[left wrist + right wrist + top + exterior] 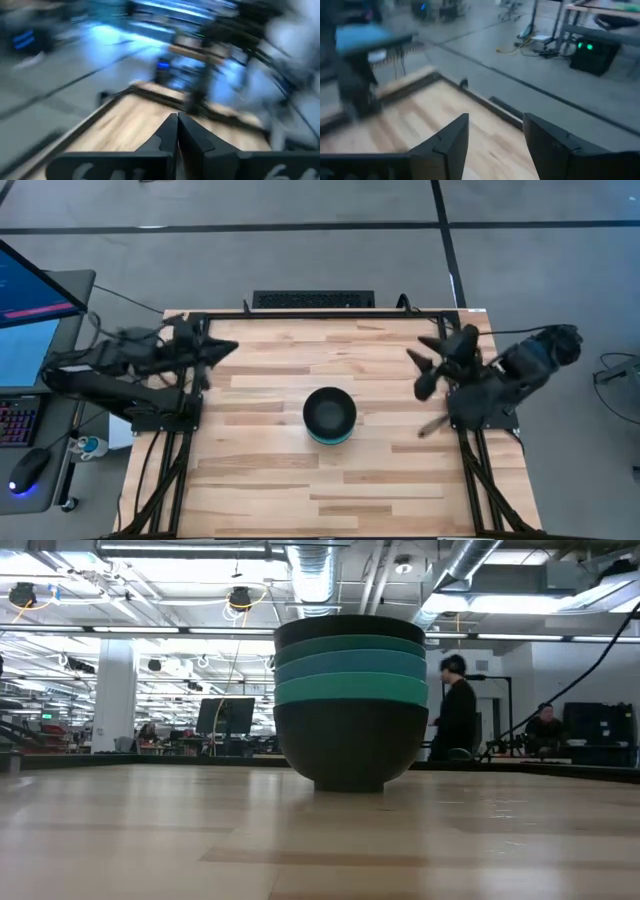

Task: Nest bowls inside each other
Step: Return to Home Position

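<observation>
The bowls stand as one nested stack (330, 416) on the middle of the table, the bottom black bowl's foot (348, 783) on the wood. In the low view the stack (350, 700) shows a black bowl below, then teal-green and blue rims, and a black rim on top. My left gripper (228, 348) is raised over the table's far left part, fingers shut (177, 131), touching nothing. My right gripper (418, 372) is raised over the far right part, fingers open (496, 131), touching nothing. Neither wrist view shows the bowls.
A black bar (313, 299) lies along the table's far edge. A monitor (30, 290), a keyboard (18, 420) and a mouse (30, 470) sit left of the table. People (457, 705) are in the room behind. Bare wood (330, 490) surrounds the stack.
</observation>
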Controlling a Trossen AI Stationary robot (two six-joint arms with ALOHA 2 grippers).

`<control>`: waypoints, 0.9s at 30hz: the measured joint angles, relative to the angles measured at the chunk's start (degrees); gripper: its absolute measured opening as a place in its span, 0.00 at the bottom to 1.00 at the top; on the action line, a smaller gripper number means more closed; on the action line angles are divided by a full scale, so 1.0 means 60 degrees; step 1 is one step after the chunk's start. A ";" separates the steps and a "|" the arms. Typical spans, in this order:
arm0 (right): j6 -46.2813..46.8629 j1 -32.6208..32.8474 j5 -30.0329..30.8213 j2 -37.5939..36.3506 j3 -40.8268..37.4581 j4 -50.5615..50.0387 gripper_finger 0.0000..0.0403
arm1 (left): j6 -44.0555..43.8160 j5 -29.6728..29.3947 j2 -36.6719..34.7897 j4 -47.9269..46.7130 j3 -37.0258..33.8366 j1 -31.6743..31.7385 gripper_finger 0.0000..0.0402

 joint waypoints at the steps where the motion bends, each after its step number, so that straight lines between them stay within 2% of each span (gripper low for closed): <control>1: 0.0033 0.0240 -0.0144 0.0022 0.0000 -0.0534 0.52 | -0.0769 -0.0659 -0.0286 -0.0047 -0.0383 -0.0033 0.00; 3: 0.0162 0.0689 -0.0304 0.0209 -0.0114 -0.1596 0.53 | -0.2220 -0.1553 -0.0711 -0.0333 -0.1293 -0.0038 0.00; 5: 0.1341 0.1084 0.0903 0.0264 -0.0583 -0.1968 0.53 | -0.2492 -0.1170 -0.1193 0.0559 -0.2215 -0.0072 0.00; 7: 0.2742 0.1630 0.2558 -0.0008 -0.1279 -0.2101 0.53 | -0.1267 -0.0083 -0.1621 0.3201 -0.3459 -0.0253 0.00; 9: 0.4261 0.2337 0.3895 -0.0453 -0.2193 -0.2118 0.52 | 0.0464 0.1321 -0.1928 0.7228 -0.4739 -0.0423 0.00; 11: 0.5462 0.2948 0.3961 -0.0959 -0.3028 -0.2111 0.52 | 0.1934 0.2278 -0.2183 1.0164 -0.5822 -0.0519 0.00; 12: 0.5971 0.3219 0.3988 -0.1225 -0.3434 -0.2059 0.52 | 0.2303 0.2389 -0.2364 1.1207 -0.6250 -0.0533 0.00; 15: 0.7281 0.4055 0.4003 -0.1815 -0.4316 -0.2083 0.52 | 0.2278 0.1865 -0.3181 1.1477 -0.7169 -0.0526 0.00; 18: 0.7704 0.4422 0.4005 -0.2221 -0.4859 -0.1966 0.52 | 0.2359 0.1599 -0.3896 1.1483 -0.7805 -0.0515 0.00; 22: 0.7731 0.4333 0.4016 -0.2530 -0.5508 -0.1977 0.52 | 0.3376 0.1415 -0.4866 1.1838 -0.8526 -0.0521 0.00; 27: 0.7824 0.3706 0.4003 -0.2650 -0.6879 -0.1915 0.52 | 0.4013 0.1169 -0.5875 1.2037 -0.9651 -0.0519 0.00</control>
